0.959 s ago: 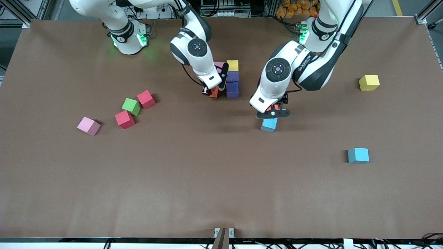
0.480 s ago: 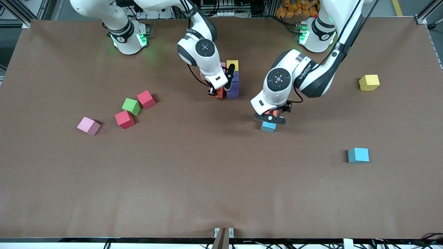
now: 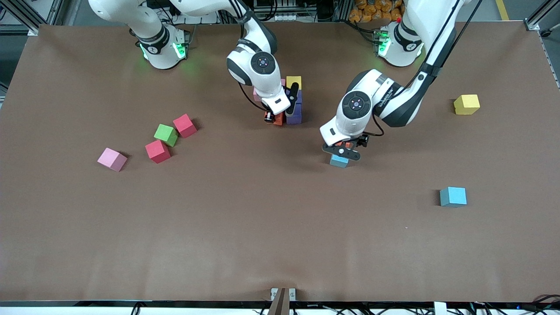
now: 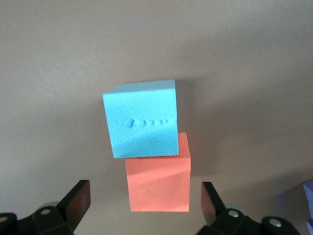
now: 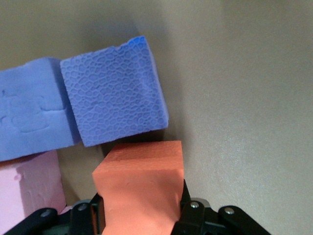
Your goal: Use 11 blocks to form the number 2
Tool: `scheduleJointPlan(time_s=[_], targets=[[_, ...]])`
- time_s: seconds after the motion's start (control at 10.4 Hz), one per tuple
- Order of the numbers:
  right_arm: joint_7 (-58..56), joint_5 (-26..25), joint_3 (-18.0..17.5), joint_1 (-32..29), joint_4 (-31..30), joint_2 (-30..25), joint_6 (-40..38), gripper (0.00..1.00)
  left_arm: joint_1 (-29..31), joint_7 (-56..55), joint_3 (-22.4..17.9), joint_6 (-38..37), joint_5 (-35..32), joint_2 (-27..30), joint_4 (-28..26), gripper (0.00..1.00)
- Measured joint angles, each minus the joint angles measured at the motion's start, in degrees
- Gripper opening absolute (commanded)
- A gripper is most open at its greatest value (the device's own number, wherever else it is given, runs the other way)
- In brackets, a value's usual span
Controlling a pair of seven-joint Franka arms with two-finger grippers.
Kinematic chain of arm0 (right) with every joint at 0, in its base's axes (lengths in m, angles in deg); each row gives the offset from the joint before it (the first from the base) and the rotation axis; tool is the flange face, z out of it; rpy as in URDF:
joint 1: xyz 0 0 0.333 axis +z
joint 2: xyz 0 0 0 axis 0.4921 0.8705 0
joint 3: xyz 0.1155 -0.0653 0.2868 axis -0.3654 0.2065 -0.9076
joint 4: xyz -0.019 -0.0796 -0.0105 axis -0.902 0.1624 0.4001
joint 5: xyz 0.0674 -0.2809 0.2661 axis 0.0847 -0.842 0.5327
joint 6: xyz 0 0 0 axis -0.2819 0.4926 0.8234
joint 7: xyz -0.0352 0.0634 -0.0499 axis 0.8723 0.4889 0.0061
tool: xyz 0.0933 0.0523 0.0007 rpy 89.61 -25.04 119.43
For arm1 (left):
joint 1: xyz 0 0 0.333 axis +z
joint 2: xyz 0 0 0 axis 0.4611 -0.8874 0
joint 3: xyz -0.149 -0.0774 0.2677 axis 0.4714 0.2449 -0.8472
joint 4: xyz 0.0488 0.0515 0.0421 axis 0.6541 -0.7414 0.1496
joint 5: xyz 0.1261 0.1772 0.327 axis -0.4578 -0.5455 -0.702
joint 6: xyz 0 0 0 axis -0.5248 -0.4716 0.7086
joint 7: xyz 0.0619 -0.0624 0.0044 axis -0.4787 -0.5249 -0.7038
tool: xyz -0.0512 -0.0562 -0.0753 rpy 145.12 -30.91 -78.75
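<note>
Orange block held beside purple blocks, other blocks scattered

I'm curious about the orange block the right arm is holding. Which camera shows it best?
The right wrist view: the orange block is at the bottom middle, clamped in the right gripper beside the purple blocks. The front view shows only a sliver under the arm. The left wrist view shows a different orange block.

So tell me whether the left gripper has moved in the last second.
Yes. The left gripper has come down, covering more of the light blue block in the front view.
</note>
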Motion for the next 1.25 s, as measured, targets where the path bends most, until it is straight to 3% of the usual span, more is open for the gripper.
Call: scheduleJointPlan(time_s=[0.58, 1.06, 1.15, 1.25], targets=[[1.3, -1.8, 0.3, 1.6, 1.6, 0.5, -2.9, 0.01, 0.1, -0.2, -0.1, 5.1, 0.0, -0.3, -4.1, 1.0], [3.1, -1.8, 2.8, 4.7, 3.7, 2.4, -3.1, 0.01, 0.8, -0.8, -0.2, 7.4, 1.8, -2.0, -4.6, 1.0], [3.4, -1.8, 2.9, 4.7, 4.4, 2.7, -3.1, 0.01, 0.8, -0.9, -0.2, 7.7, 2.7, -2.3, -4.6, 0.96], [3.7, -1.8, 2.9, 4.7, 4.7, 3.0, -3.1, 0.01, 0.9, -0.9, -0.2, 7.8, 3.5, -2.4, -4.6, 0.84]])
